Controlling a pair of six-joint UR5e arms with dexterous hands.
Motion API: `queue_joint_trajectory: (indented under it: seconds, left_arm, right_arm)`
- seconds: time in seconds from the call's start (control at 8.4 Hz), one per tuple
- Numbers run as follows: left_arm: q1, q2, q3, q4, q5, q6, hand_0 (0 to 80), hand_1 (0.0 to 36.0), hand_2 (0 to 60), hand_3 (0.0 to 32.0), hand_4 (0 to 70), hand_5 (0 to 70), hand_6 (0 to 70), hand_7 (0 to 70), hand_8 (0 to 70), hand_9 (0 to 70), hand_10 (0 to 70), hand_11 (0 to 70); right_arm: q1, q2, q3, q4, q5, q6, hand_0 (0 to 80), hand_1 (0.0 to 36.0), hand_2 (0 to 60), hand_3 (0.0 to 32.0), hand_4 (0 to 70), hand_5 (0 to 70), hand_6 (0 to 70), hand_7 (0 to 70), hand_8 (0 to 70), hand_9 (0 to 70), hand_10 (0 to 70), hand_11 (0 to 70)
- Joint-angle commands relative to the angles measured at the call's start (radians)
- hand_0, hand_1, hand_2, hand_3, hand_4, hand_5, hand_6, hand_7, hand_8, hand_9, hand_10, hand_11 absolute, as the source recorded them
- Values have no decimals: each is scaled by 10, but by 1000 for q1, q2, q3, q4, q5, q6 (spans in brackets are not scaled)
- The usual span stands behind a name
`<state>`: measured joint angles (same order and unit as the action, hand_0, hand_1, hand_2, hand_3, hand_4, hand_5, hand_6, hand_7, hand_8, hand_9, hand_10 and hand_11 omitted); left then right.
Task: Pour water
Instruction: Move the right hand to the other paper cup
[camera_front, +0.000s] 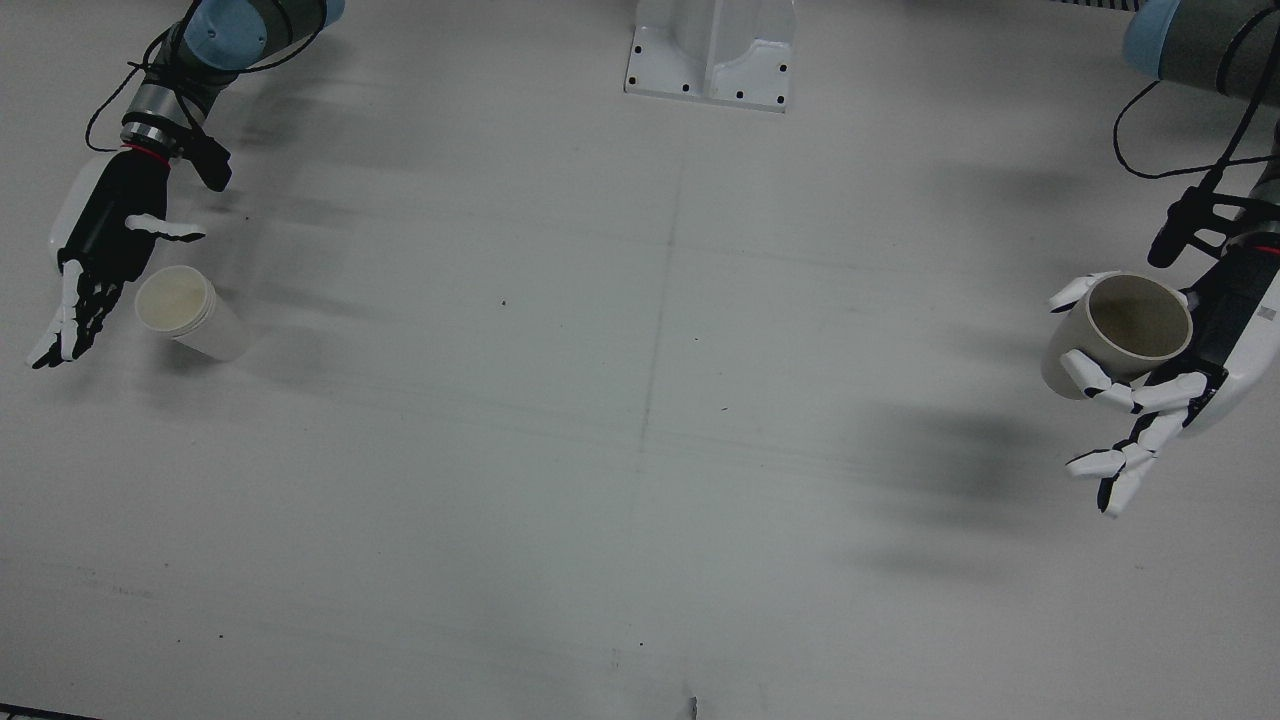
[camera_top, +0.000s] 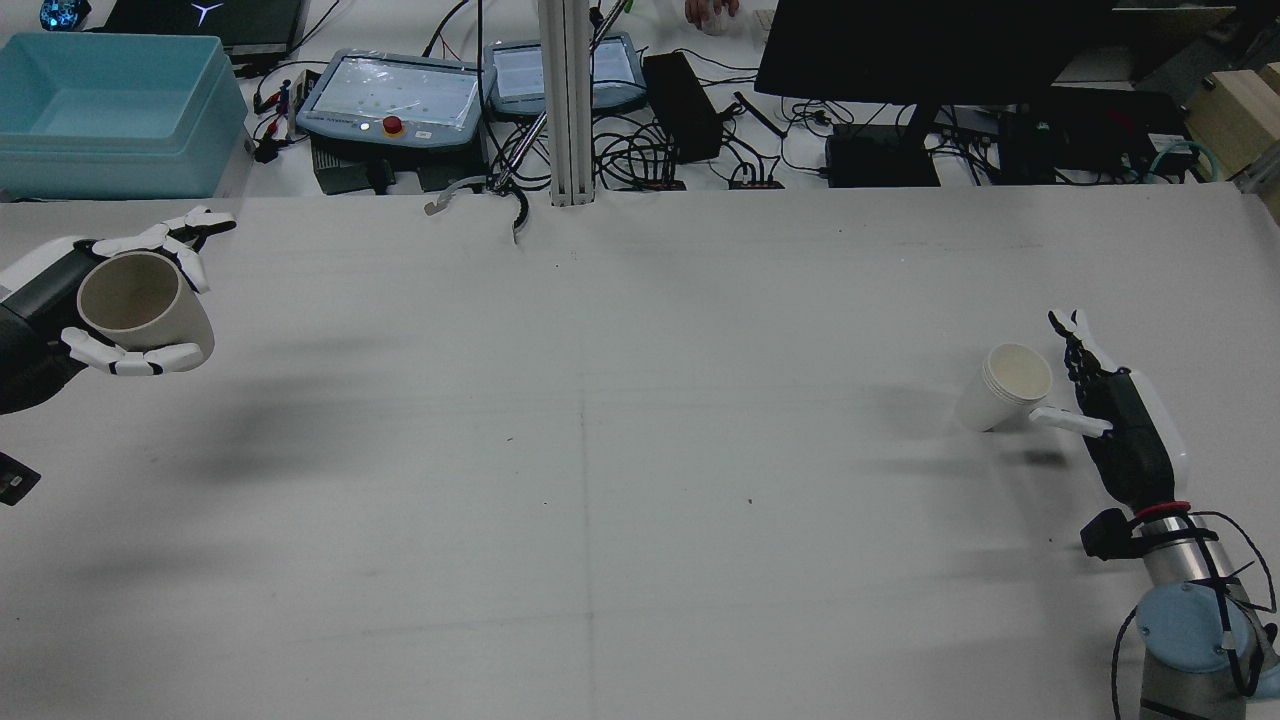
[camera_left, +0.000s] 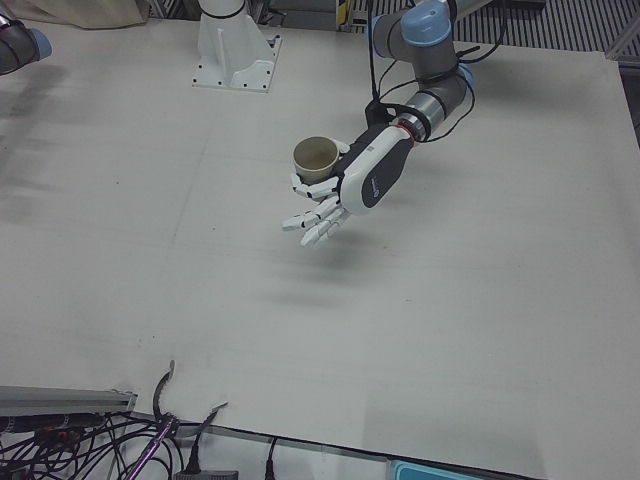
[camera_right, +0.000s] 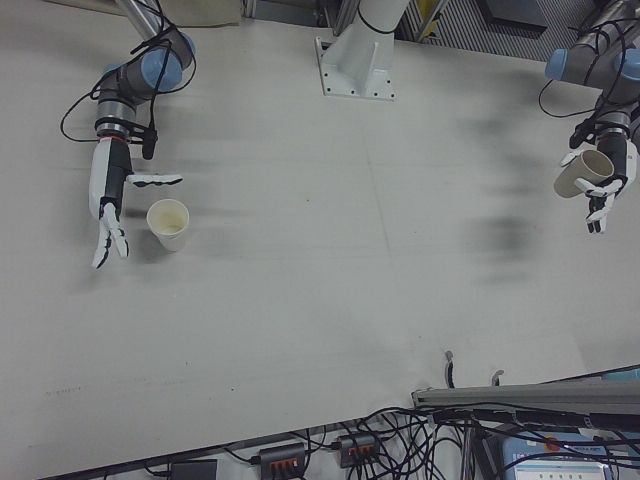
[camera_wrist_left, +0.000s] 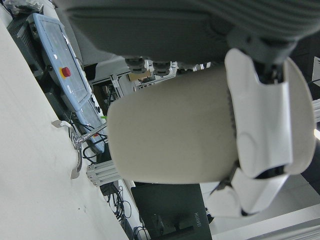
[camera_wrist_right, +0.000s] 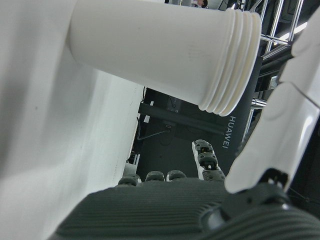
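Note:
My left hand (camera_front: 1180, 400) is shut on a beige cup (camera_front: 1120, 330) and holds it upright above the table, well in from the table's side edge. It shows in the rear view (camera_top: 60, 320) with the cup (camera_top: 145, 310), and in the left-front view (camera_left: 355, 185). The left hand view shows the cup (camera_wrist_left: 170, 135) held under white fingers (camera_wrist_left: 262, 125). My right hand (camera_front: 100, 270) is open beside a white paper cup (camera_front: 195, 315) that stands on the table. Its thumb reaches past the cup's rim, the fingers stay apart from it. The rear view shows this hand (camera_top: 1115, 420) and cup (camera_top: 1005, 385).
A white arm pedestal base (camera_front: 710, 55) stands at the table's robot side. Beyond the far edge are a blue bin (camera_top: 110, 110), a teach pendant (camera_top: 395, 95), a monitor and cables. A faint seam (camera_front: 655, 330) runs across the white table top.

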<state>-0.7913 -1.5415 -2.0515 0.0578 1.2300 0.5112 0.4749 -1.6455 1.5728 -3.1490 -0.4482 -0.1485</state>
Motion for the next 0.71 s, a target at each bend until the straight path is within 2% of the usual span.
queue_joint_trajectory:
  seconds: [0.0, 0.48, 0.6]
  left_arm:
    - [1, 14, -1, -1, -1, -8, 548, 360, 600, 0, 548, 700, 90, 201, 24, 54, 21, 53]
    - [4, 27, -2, -3, -1, -10, 551, 360, 600, 0, 546, 700, 88, 198, 23, 54, 20, 54]
    - [4, 27, -1, -3, -1, -8, 549, 360, 600, 0, 543, 700, 86, 196, 24, 55, 21, 55]
  right_arm:
    - [-24, -8, -17, -17, 19, 24, 503, 139, 2, 0, 70, 78, 0, 0, 0, 0, 0, 0]
    - [-19, 6, -23, -57, 8, 14, 523, 156, 5, 0, 98, 93, 0, 0, 0, 0, 0, 0]
    - [-16, 24, -27, -57, -12, 6, 517, 154, 16, 0, 105, 94, 0, 9, 0, 0, 0, 0]
